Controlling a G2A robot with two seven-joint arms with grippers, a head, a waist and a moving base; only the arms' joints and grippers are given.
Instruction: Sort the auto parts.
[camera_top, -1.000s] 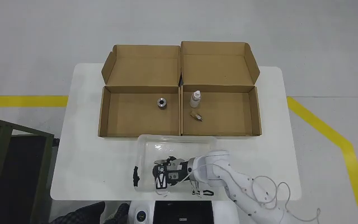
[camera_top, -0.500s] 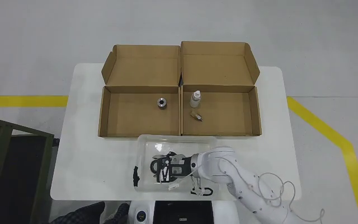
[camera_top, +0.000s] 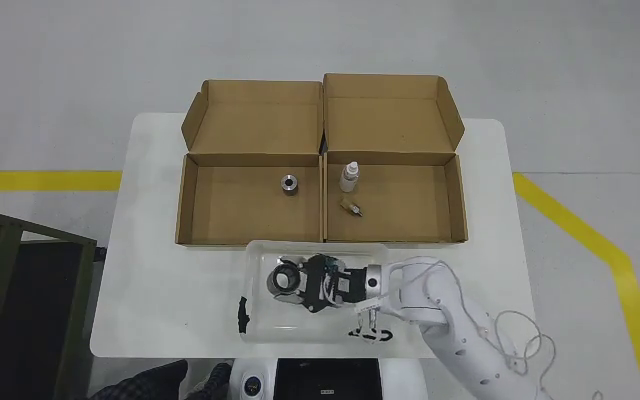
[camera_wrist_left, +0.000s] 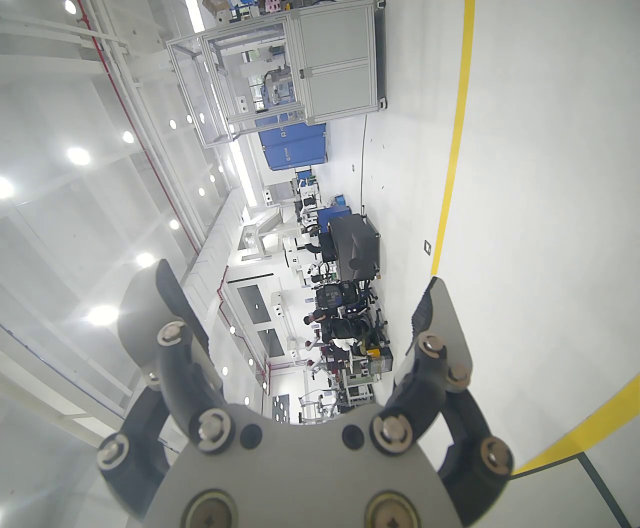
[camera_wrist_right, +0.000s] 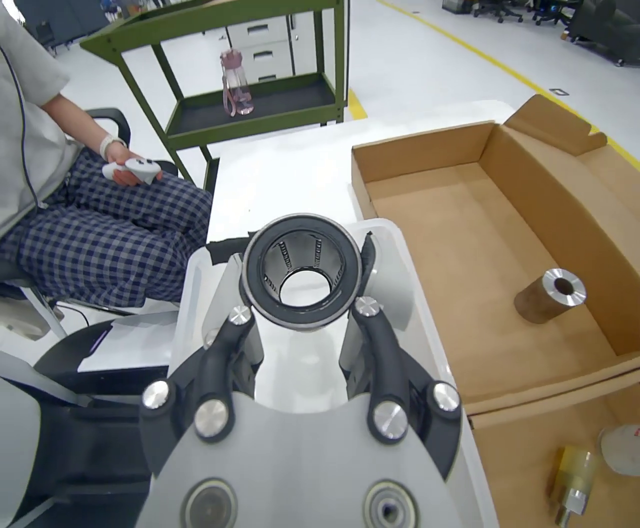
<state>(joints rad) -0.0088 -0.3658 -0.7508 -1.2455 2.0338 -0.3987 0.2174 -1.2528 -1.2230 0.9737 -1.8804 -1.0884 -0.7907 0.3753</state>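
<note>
My right fingers (camera_wrist_right: 234, 285) clamp black-rimmed cylindrical bearing (camera_wrist_right: 302, 235) over clear tray (camera_top: 320, 246), lower centre of top view. Above tray in frame, on white bench (camera_top: 150, 250), two open cardboard boxes side by side: left box (camera_top: 215, 215) holds metal bushing (camera_top: 289, 183); right box (camera_top: 420, 210) holds white bottle (camera_top: 349, 176) and small fitting (camera_top: 352, 208). Black part (camera_top: 241, 313) lies at tray's left edge. My left fingers (camera_wrist_left: 435, 325) spread open, gripping nothing, pointed at factory hall.

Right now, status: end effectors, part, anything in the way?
Right end effector shut on bearing, over bin. Left end effector open, empty. Near wall of left box stands between bearing and drop.
</note>
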